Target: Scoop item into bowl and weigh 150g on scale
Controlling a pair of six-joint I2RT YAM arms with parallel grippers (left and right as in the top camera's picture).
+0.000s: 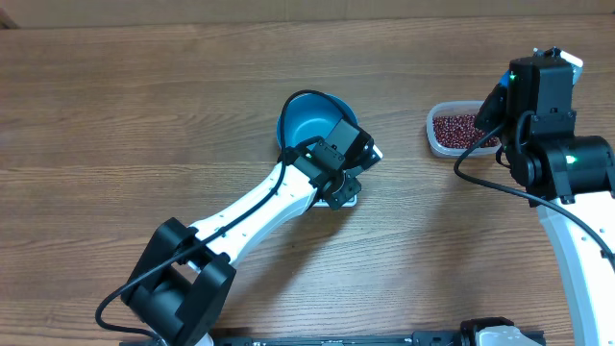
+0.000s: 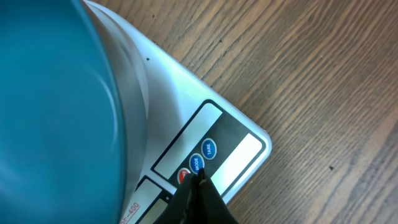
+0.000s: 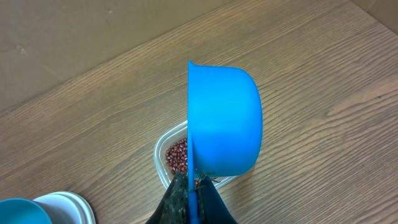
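Note:
The blue bowl stands empty on the white scale. My left gripper is shut, holds nothing, and its tips move in the air above the blue MODE button on the scale's front panel, beside the TARE button. The red-brown beans lie in a clear plastic tub at the right. My right gripper is shut on the handle of a small blue scoop, which hangs on its side above the tub. The scoop's inside is hidden.
The left arm stretches from the front edge towards the scale. The right arm stands at the right, over the tub's edge. Bare wooden table lies to the left and between scale and tub.

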